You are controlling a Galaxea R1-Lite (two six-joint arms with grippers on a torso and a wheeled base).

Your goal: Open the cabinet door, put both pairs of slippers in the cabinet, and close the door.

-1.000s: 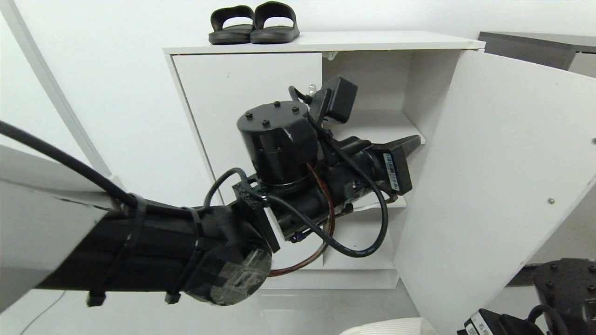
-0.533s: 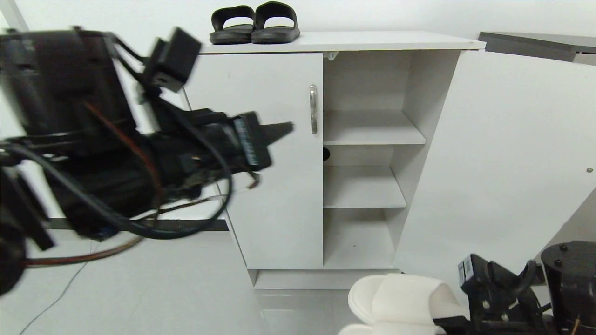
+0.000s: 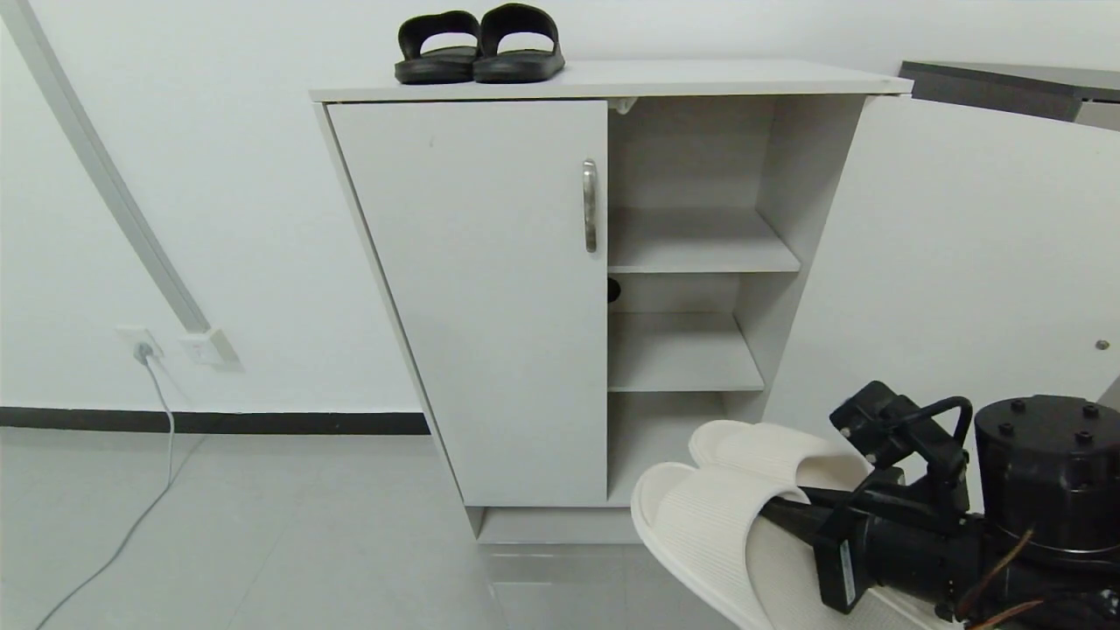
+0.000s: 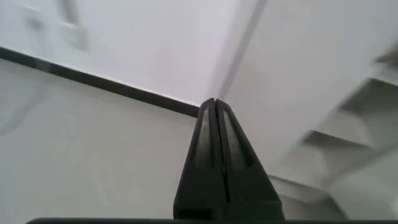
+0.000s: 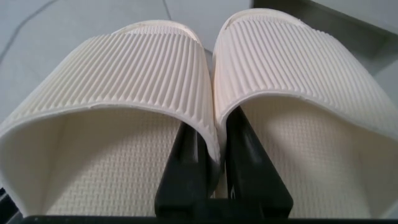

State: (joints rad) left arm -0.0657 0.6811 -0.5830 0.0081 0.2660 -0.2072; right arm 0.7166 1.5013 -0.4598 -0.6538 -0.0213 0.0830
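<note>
On the right arm (image 3: pixel 1041 525) we see a matt black body with a squat cylindrical housing (image 3: pixel 1050 437), its flat cap ringed by small black screws (image 3: pixel 1015 406). A boxy black camera module (image 3: pixel 879 420) sits on a bracket ahead of the housing, fed by a looped black cable (image 3: pixel 949 411). Thin reddish-brown wires (image 3: pixel 993 573) curl beside the housing. A white printed label (image 3: pixel 844 569) marks the black block behind the right gripper (image 5: pixel 216 155), whose two fingers (image 5: pixel 186 180) are black wedges. On the left gripper (image 4: pixel 214 109) we note two smooth black fingers that taper to a blunt tip and meet along a thin seam.
</note>
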